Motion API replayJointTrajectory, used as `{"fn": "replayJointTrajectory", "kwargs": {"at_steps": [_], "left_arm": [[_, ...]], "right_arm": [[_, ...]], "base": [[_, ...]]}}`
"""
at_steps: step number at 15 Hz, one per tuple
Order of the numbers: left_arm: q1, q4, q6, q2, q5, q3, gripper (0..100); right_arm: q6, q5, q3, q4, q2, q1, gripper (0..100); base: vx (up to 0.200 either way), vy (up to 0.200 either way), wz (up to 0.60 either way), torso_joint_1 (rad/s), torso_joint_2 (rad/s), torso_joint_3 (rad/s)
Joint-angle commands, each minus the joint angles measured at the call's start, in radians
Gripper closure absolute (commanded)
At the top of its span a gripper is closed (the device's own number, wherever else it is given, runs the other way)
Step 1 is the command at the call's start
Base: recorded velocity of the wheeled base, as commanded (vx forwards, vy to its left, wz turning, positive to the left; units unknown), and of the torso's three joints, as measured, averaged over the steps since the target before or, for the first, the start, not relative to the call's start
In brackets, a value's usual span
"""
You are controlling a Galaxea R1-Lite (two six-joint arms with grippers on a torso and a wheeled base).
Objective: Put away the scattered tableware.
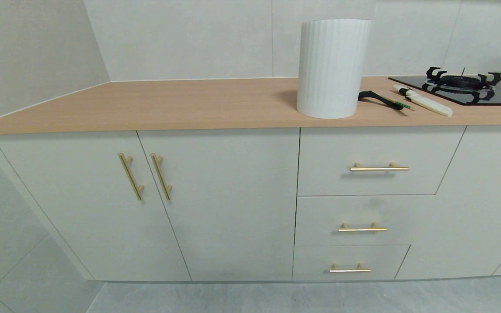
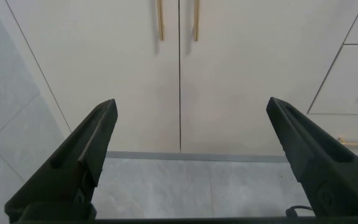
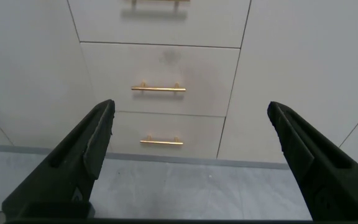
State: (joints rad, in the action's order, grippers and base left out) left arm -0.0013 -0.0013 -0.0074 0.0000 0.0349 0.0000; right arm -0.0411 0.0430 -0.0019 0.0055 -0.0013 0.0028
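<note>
Tableware pieces lie on the wooden countertop (image 1: 189, 104) at about two o'clock in the head view: a black-handled utensil (image 1: 381, 100) just beside the ribbed white container (image 1: 333, 69), at its three o'clock side, and a white-handled utensil (image 1: 424, 102) between that one and the black gas hob (image 1: 459, 87). The container stands upright at one o'clock. Below the countertop, double cabinet doors (image 1: 146, 208) sit at eight o'clock and three drawers (image 1: 363, 217) with brass handles at five o'clock. The left gripper (image 2: 191, 104) is spread wide and holds nothing, facing the doors; the right gripper (image 3: 190, 106) is likewise wide and holds nothing, facing the drawers.
</note>
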Motion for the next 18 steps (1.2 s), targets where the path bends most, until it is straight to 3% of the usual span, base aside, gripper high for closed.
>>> {"fn": "replayJointTrajectory", "kwargs": {"at_steps": [1,2,3,9,13,18], "left_arm": [[0.0,0.0,0.0,0.002,0.0,0.0,0],[0.0,0.0,0.0,0.002,0.0,0.0,0],[0.0,0.0,0.0,0.002,0.0,0.0,0],[0.0,0.0,0.0,0.002,0.0,0.0,0],[0.0,0.0,0.0,0.002,0.0,0.0,0],[0.0,0.0,0.0,0.002,0.0,0.0,0]], "right_arm": [[0.0,0.009,-0.02,-0.009,0.001,0.0,0],[0.04,0.094,-0.125,-0.009,0.024,0.006,0],[0.053,0.136,-0.147,0.005,0.061,0.008,0],[0.026,0.15,-0.201,0.002,0.449,0.029,0],[0.026,0.149,-0.286,-0.009,0.822,0.144,0],[0.021,0.147,-0.438,-0.206,1.299,0.157,0]], "base": [[0.0,0.0,0.0,0.0,0.0,0.0],[0.0,0.0,0.0,0.0,0.0,0.0],[0.0,0.0,0.0,0.0,0.0,0.0],[0.0,0.0,0.0,0.0,0.0,0.0],[0.0,0.0,0.0,0.0,0.0,0.0],[0.0,0.0,0.0,0.0,0.0,0.0]]}}
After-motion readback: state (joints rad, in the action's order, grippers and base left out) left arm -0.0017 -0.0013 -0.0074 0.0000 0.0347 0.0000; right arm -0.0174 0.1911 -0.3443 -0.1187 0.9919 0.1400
